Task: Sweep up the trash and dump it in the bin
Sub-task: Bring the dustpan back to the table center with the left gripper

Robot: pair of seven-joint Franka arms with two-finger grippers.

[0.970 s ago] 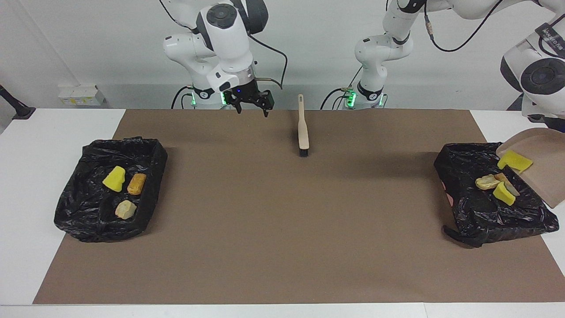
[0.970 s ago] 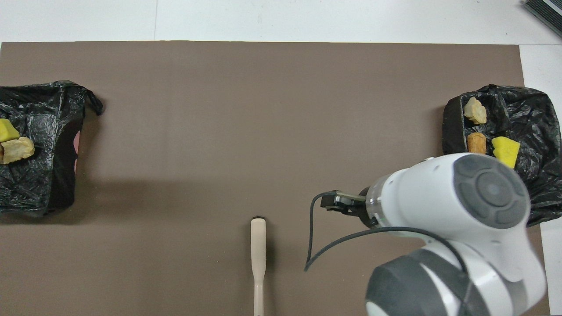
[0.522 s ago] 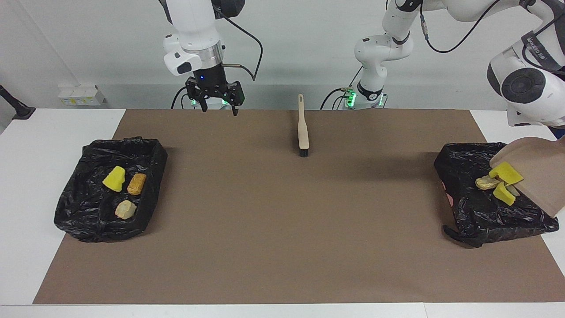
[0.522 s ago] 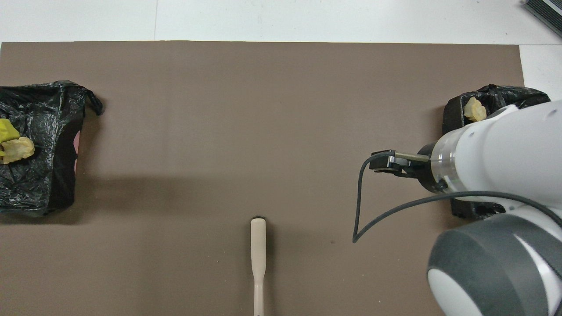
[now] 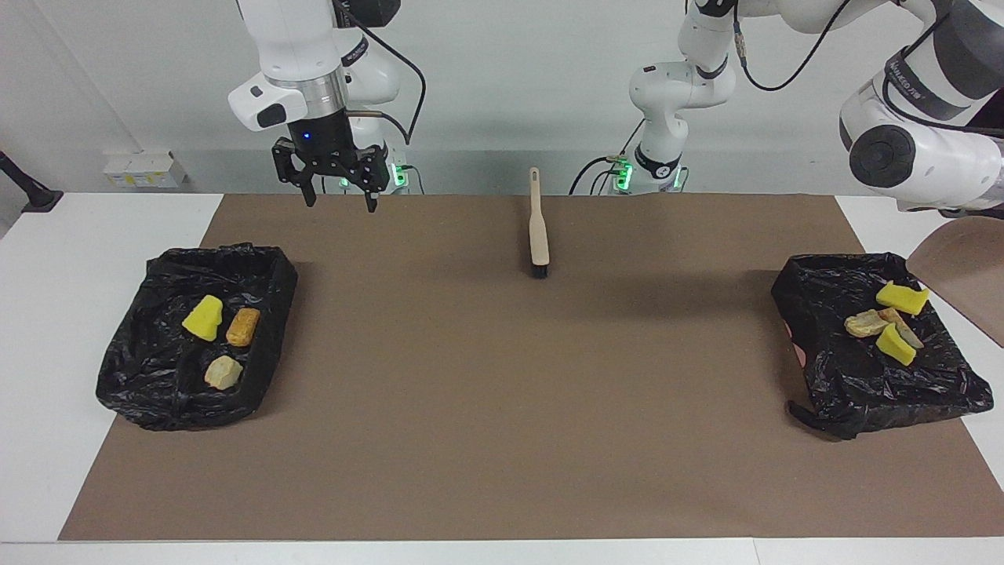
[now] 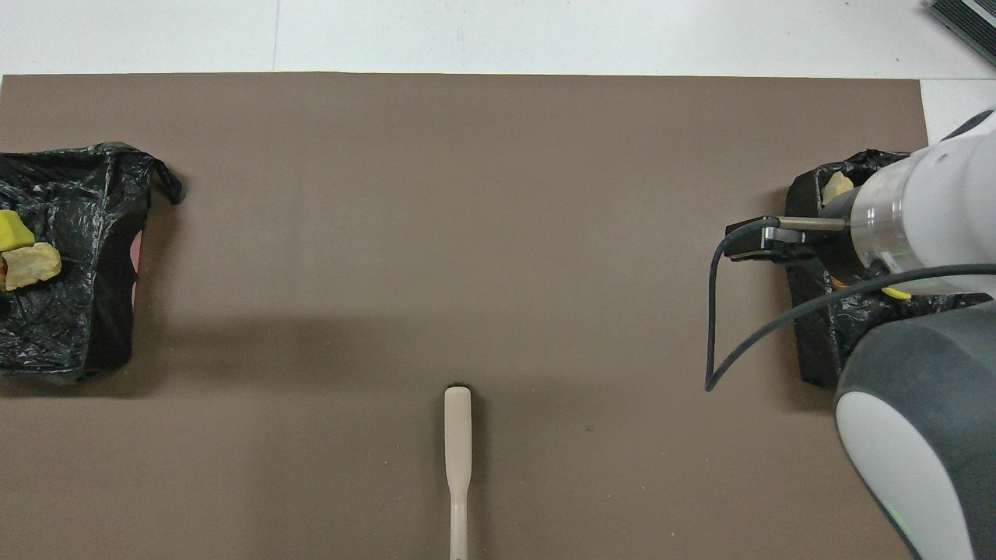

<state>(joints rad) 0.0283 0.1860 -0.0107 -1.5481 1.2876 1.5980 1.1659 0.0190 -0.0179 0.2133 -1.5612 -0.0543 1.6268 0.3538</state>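
The beige dustpan (image 5: 963,271) has tipped out its last yellow scrap; all four pieces now lie in the black-lined bin (image 5: 816,377) at the left arm's end of the worktop. The left pincer, out of view, is closed on the dustpan. The right pincer (image 5: 342,188), fingers spread and empty, has risen and shifted toward the other bin (image 5: 133,384), which holds three scraps. Dumping appears complete.

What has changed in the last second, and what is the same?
The last yellow scrap slid off the dustpan into the bin at the left arm's end; the pan then pulled away from the bin. The open right tool moved toward the other bin. The brush and other scraps stayed put.
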